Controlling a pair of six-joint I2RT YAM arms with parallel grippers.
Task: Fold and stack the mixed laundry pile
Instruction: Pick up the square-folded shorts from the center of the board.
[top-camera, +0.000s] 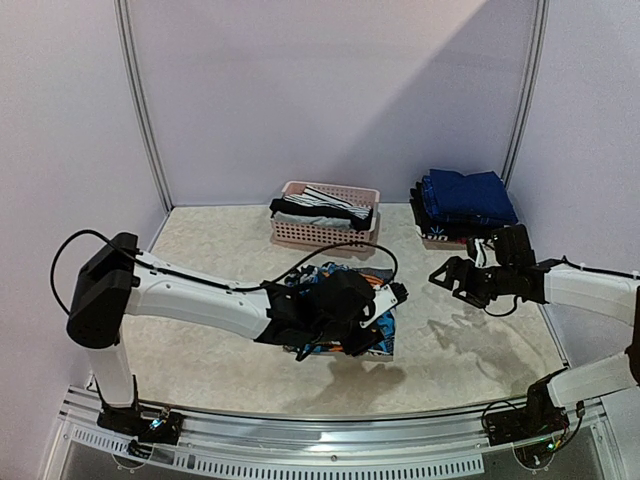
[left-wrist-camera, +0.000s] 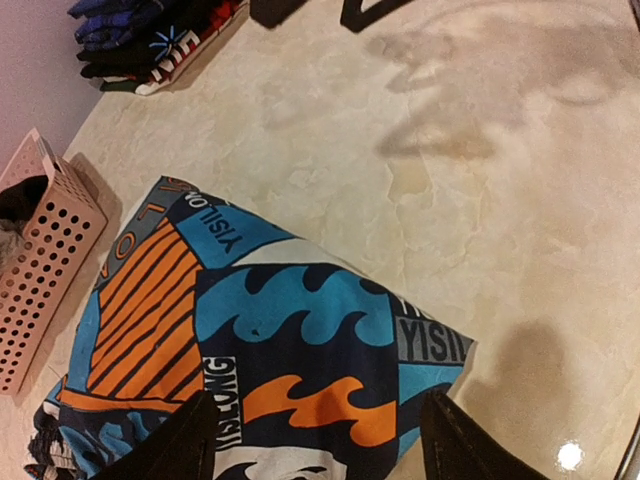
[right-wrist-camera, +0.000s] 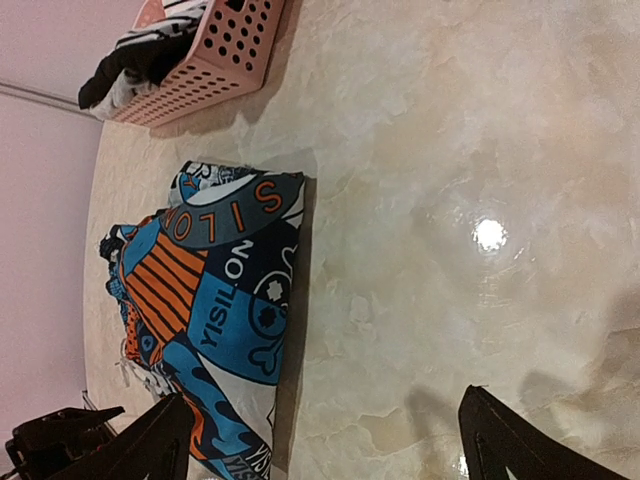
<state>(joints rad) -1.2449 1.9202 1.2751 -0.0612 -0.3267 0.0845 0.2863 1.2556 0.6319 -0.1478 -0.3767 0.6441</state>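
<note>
A folded orange, blue, black and white patterned garment lies in the middle of the table. My left gripper hovers right over it, open, with the cloth lying flat beneath the spread fingers and nothing pinched. My right gripper stands open to the right of the garment, over bare table, holding nothing. Black-and-white striped pieces hang out of the pink basket at the back. A stack of folded navy garments sits at the back right.
The pink basket stands just left of the patterned garment in the left wrist view, and the folded stack is far beyond it. The table's metal rail runs along the near edge. Pale walls close the back and sides.
</note>
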